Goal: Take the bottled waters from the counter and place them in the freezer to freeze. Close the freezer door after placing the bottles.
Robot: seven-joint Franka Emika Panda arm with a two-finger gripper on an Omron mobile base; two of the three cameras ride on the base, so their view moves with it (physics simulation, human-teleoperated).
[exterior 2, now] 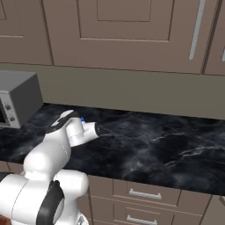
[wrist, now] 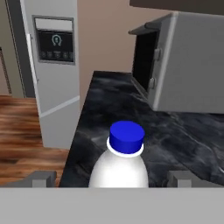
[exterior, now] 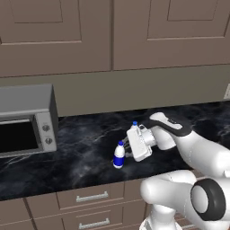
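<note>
Straddling bottle (wrist: 119,166), claw (wrist: 111,178) spread wide

A: Lighting? 
B: Even, soft, rendered; no clear source. Faint sheen on the counter (exterior: 85,148).
A: Shadows, glare? 
B: Weak shadows, no glare.
A: Sharpness? 
B: Slightly soft, coarse resolution; no edge distortion.

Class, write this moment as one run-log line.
gripper: open, straddling labelled bottle | bottle: upright on counter | second bottle: behind hand

Two bottled waters (exterior: 119,155) on the counter (exterior: 81,152), microwave (exterior: 28,119) to their left, drawers (exterior: 90,197) below
</note>
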